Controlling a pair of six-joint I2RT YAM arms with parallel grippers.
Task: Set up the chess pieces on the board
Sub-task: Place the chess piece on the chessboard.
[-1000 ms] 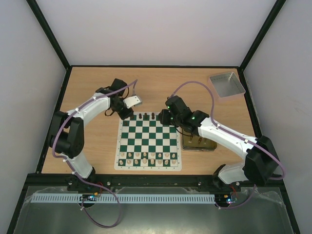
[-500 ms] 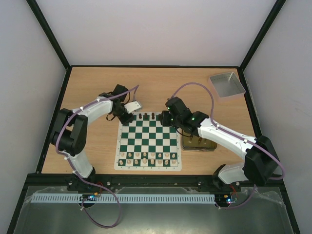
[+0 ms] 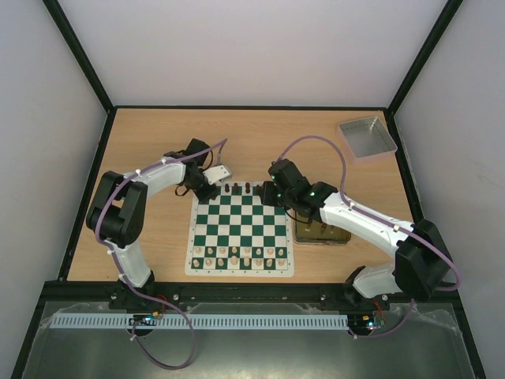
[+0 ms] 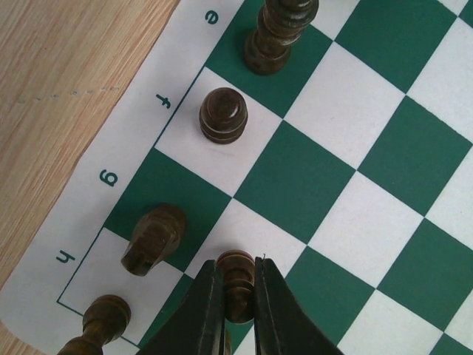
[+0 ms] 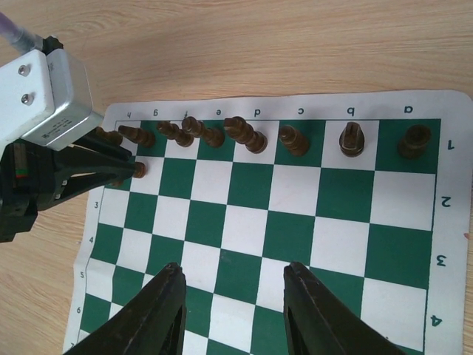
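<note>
Pieces (image 5: 293, 140): eight in a row just beyond the left gripper (image 4: 237, 265), which pinches a ninth, a pawn (image 4: 236, 285), base visible; right gripper (image 5: 233, 268) gapes, empty.

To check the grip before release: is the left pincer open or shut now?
Shut. In the left wrist view the left pincer has its two fingers pressed against both sides of a dark chess piece, with no gap.

Site was a robotics lab test cell. Evidence: a left arm (image 3: 158, 175) and a right arm (image 3: 363, 221), both robot arms, were bolted side by side to a black rail (image 3: 252, 294) at the edge of a wooden table (image 3: 158, 142). White panels (image 3: 252, 47) in a black frame (image 3: 77, 51) enclosed it. A slotted cable duct (image 3: 237, 321) and purple cables (image 3: 312, 136) were present.
</note>
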